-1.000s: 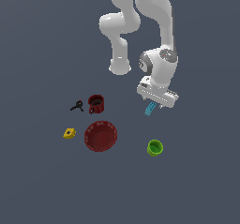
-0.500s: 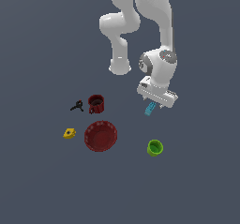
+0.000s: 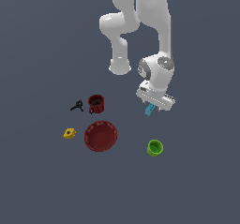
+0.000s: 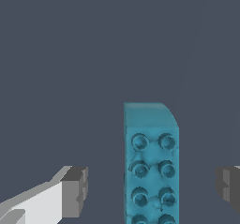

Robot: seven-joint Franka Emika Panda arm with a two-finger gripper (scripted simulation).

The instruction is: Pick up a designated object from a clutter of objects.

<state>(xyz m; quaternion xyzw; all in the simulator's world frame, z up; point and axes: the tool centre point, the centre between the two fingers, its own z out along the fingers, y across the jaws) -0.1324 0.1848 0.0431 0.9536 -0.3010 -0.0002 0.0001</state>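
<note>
Gripper (image 4: 151, 185) over small cyan studded oblong brick (image 4: 151, 164).
Fingers (image 4: 75, 190) spread wide, apart from brick sides, gripping nothing; no readable writing.

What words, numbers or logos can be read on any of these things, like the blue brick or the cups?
None: no text, number or logo can be read anywhere.
Cyan brick: only plain studs, no lettering.
Dark red mug, red bowl, green cup, yellow block, black clamp: plain colours, too small to show any marking.
Robot arm: plain white.
</note>
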